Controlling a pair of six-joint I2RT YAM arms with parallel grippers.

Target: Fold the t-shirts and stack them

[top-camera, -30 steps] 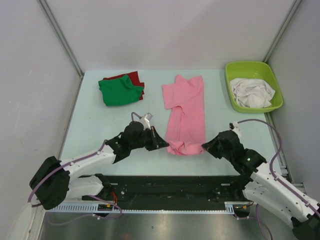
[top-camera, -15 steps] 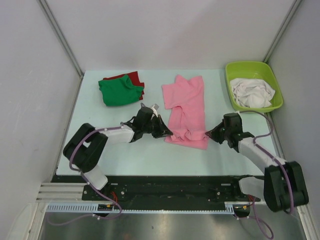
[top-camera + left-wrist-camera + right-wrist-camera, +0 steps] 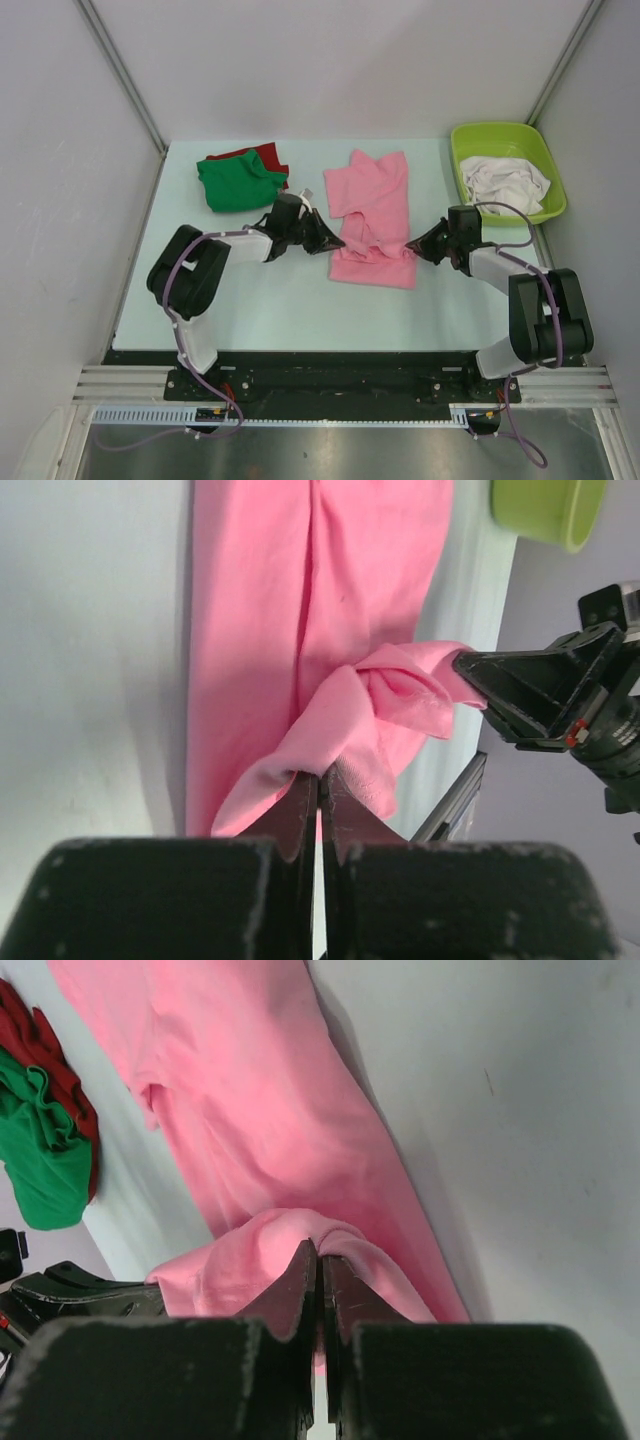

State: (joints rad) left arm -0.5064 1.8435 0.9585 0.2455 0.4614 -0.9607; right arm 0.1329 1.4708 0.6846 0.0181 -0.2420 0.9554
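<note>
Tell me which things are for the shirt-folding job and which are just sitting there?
For the job: pink t-shirt, pinched by the left gripper and right gripper; green t-shirt; red t-shirt under it; white clothes waiting in the tub.
Just sitting there: lime-green tub; table.

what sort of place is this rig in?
Probably a lab robot test cell: bare grey partition walls boxing in one pale table, a metal mounting rail along its near edge, a lime-green tub.
</note>
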